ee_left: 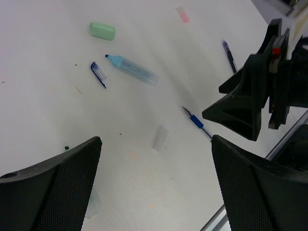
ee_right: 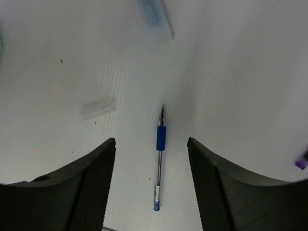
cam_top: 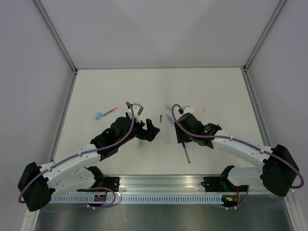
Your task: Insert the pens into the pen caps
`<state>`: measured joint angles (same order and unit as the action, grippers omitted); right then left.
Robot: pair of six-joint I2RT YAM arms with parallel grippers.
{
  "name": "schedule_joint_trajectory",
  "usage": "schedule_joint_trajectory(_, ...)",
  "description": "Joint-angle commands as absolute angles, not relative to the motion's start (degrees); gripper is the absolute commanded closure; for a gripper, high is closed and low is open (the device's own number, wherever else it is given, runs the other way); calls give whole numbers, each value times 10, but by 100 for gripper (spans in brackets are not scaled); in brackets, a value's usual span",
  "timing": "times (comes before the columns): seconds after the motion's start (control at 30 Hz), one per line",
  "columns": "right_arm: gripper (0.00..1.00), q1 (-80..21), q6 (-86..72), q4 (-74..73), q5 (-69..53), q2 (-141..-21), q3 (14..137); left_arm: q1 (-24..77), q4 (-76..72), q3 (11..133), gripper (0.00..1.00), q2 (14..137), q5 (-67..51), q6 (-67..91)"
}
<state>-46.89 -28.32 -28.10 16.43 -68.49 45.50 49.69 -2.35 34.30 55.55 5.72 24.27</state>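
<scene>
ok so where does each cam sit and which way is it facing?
Top external: fixed above and behind the arm bases, looking down on the table; both arms show, left gripper and right gripper mid-table.
Left wrist: on the left arm, looking down past its open fingers; right gripper at the right edge.
Right wrist: on the right arm, looking down between its open fingers at the blue pen.
Shared: both wrist views show that pen and the clear cap beside it.

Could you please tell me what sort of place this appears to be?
Most likely a robotics lab test cell: a white table boxed in by plain panels, two arms bolted to an aluminium rail, and pens scattered about.
</scene>
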Motion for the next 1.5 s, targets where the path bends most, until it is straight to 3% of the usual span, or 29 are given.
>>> schedule_joint_trajectory(0.0,35,-463,-281,-291,121,-727,444,468,-30,346,0,566,11,275)
schedule_joint_trajectory(0.1,44,-461,-279,-299,109,-765,450,454,-26,345,0,565,9,279)
schedule_joint_trajectory(0.63,66,-461,-295,-300,104,-859,424,432,-18,339,0,548,21,289)
schedule_joint_trajectory(0.73,75,-461,-295,-301,98,-867,425,433,-20,336,0,541,14,290)
schedule_joint_trajectory(0.83,89,-461,-297,-287,89,-866,425,432,-26,331,0,541,13,292)
schedule_joint_trajectory(0.87,98,-461,-295,-281,83,-861,428,432,-27,331,0,541,11,293)
schedule_joint_trajectory(0.9,100,-461,-294,-280,77,-859,435,433,-27,332,0,544,10,294)
schedule_joint_trajectory(1.17,100,-461,-281,-315,96,-812,547,415,-42,334,2,548,-90,365)
schedule_joint_trajectory(1.47,100,-464,-309,-147,8,-726,489,406,-90,374,7,630,-160,407)
